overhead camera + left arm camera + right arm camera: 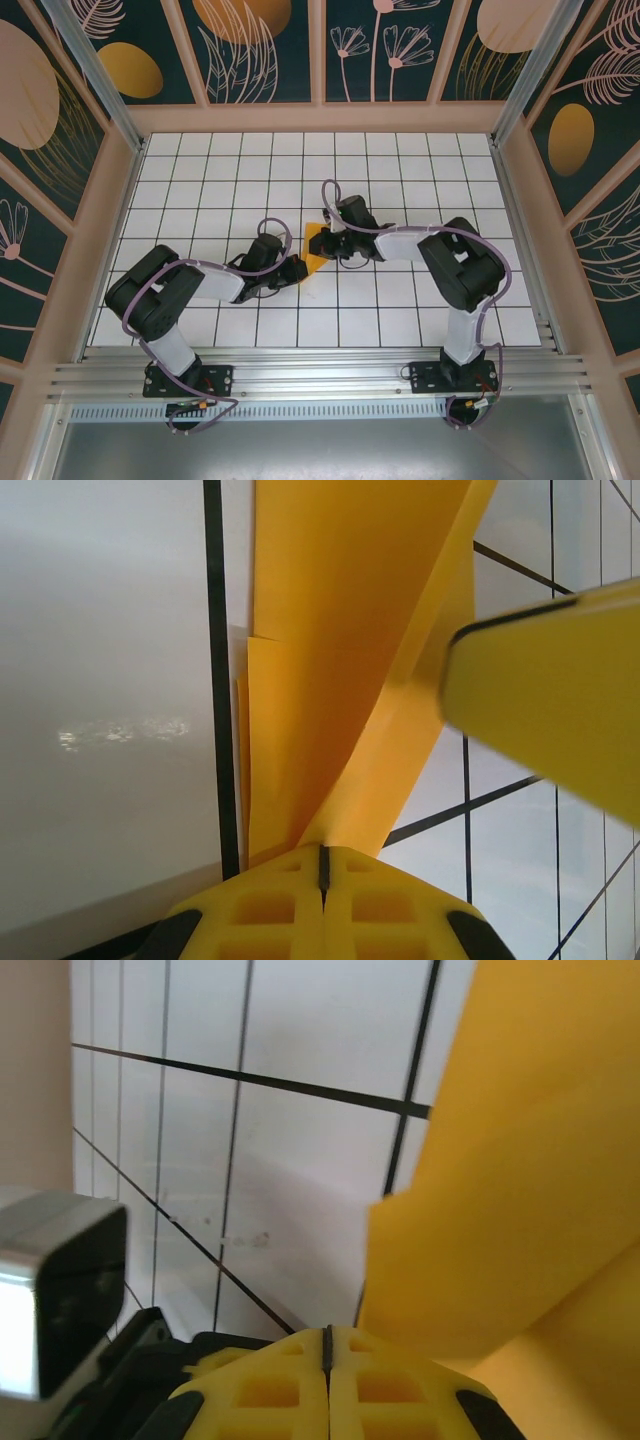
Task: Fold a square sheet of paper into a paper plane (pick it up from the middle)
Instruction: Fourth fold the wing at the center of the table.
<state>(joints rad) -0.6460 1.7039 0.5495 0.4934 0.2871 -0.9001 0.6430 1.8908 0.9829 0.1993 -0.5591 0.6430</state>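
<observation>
**Plainly mid-fold: both jaws shut, one paper between them**

The left gripper point(322, 865) was clenched, its two yellow fingers meeting along a thin seam, and the paper point(330, 630) ran straight out of that seam, so it was gripping the paper. The right gripper point(327, 1345) was clenched too. The paper stood just beside its seam, on the right in its own wrist view, but whether an edge was nipped there could not be told. One of its fingers point(545, 710) showed in the left wrist view, lying against the paper's far edge.

From the left jaws the paper rose as a narrow fan of overlapping layers with at least one long crease. It was no flat square and no finished dart. From above it was near the middle of the table point(400, 170), a little toward the near edge and well apart from every corner, and the two grippers closed on it from either side.

By my reading, the step in hand was one of the middle folds, with one gripper anchoring the paper while the other shaped a flap. The next move would call for a firm anchor grip, a flap laid edge to edge along the centre crease, and a press down onto the table to set it. A loosened anchor could let the layers spring apart.

Count: one paper, two grippers, two arms, a left arm point(170, 290) and a right arm point(460, 265).
</observation>
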